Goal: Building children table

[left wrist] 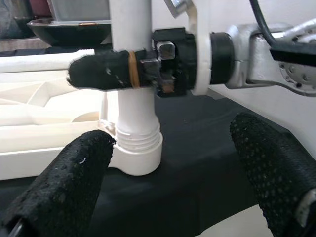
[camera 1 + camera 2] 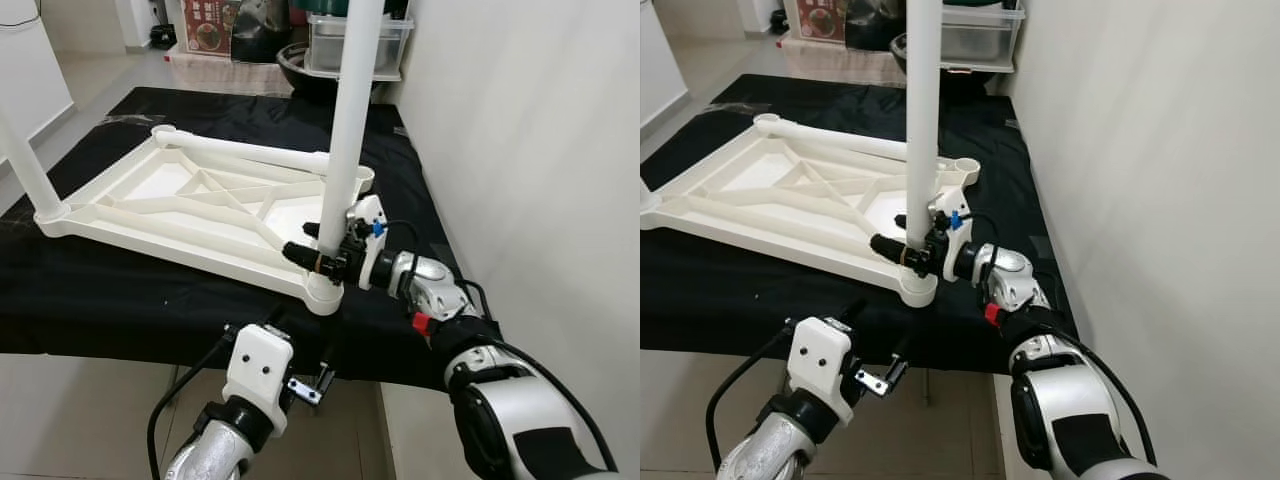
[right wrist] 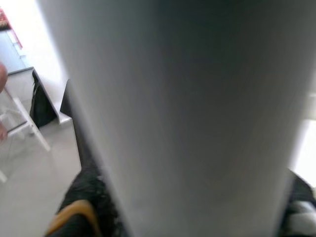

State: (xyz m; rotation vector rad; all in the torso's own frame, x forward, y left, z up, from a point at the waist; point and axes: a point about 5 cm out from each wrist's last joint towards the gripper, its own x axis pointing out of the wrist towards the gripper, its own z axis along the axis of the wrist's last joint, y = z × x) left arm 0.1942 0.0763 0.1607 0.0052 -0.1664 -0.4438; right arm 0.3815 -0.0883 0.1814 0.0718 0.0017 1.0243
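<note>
A black cloth (image 2: 120, 290) covers a low platform set against a white wall (image 2: 530, 130), with pale floor tiles (image 2: 90, 410) in front of it. Storage boxes (image 2: 360, 40) and a dark bowl (image 2: 300, 65) stand at the far end.

The white plastic tabletop (image 2: 190, 215) lies upside down on the cloth, its ribbed underside facing up. One white leg (image 2: 345, 130) stands upright in the near corner socket (image 2: 325, 295), nearest the wall. A second leg (image 2: 25, 160) rises from the socket at the robot's left. A third leg (image 2: 245, 152) lies flat along the far edge of the tabletop.

The right claw (image 2: 322, 258) reaches in from the wall side and is closed around the upright leg just above its socket, one black finger passing across the front of the leg. In the right wrist view the leg (image 3: 182, 113) appears as a blurred pale column directly before the camera.

The left claw (image 1: 170, 182) hovers low at the near edge of the platform, facing the socket (image 1: 136, 148). Its two padded fingers (image 1: 64, 187) are spread wide apart and hold nothing. A cable (image 2: 180, 385) loops from the left wrist housing (image 2: 258, 375).
</note>
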